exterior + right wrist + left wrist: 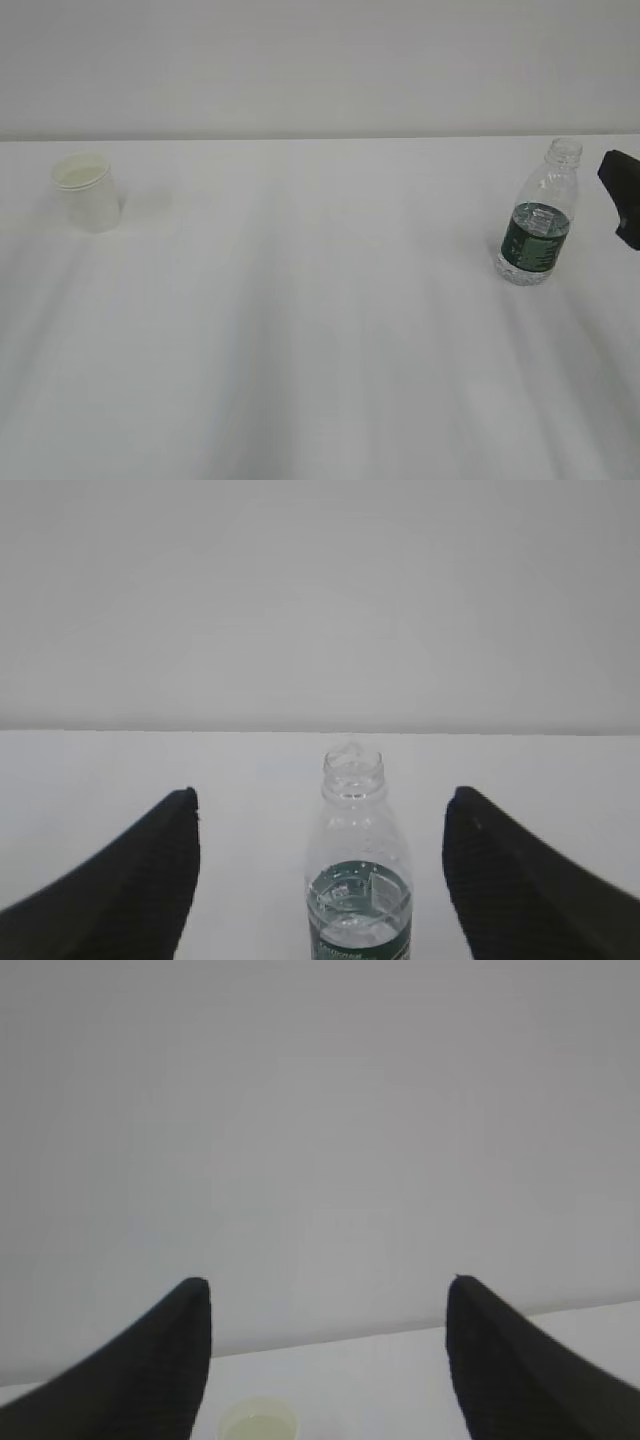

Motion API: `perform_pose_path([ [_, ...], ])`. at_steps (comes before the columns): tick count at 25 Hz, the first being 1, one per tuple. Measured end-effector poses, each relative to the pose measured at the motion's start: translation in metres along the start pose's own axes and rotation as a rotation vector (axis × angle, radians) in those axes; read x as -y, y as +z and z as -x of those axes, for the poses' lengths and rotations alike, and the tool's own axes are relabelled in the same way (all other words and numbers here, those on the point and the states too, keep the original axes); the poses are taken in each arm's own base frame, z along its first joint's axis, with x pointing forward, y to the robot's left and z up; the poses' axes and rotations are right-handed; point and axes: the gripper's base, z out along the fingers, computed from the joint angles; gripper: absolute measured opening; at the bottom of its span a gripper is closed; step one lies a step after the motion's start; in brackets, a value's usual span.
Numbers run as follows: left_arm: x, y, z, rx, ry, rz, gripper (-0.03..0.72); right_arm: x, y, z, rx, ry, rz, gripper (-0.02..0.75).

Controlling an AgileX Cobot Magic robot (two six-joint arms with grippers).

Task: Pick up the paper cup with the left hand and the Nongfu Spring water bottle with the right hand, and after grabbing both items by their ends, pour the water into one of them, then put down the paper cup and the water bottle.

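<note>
While standing upright far left on table (pixel 320 380), white cup (pixel 88 190); capless green-banded bottle (pixel 539 217) standing far right. Left gripper (pixel 328 1290) gaping, empty; right gripper (pixel 320 798) gaping, framing bottle, not touching.

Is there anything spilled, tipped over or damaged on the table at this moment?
Nothing stands out. The paper cup and the uncapped water bottle both stand upright, far apart, on a dry white table.

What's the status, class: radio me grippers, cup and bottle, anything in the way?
Left gripper open, holding nothing, paper cup ahead. Right gripper open, lined up on the uncapped water bottle, not touching. Both upright on the table. Nothing between them.
</note>
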Motion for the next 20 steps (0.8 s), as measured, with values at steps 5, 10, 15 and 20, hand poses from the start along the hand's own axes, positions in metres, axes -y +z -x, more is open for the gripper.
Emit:
perform_pose_path([
  [5, 0.000, -0.003, 0.017, 0.007, -0.009, 0.008, 0.524, 0.001, -0.005, 0.023, 0.015, -0.036, -0.007, 0.566],
  [10, -0.001, -0.015, 0.033, 0.025, -0.009, 0.014, 0.524, 0.001, -0.015, 0.045, 0.024, -0.061, -0.004, 0.566],
  [15, -0.001, -0.028, 0.040, -0.026, -0.005, 0.025, 0.524, 0.001, -0.030, 0.057, -0.014, -0.069, 0.006, 0.566],
  [20, -0.002, -0.045, 0.045, -0.083, 0.033, 0.044, 0.494, 0.000, -0.046, 0.069, -0.038, -0.068, 0.019, 0.566],
])
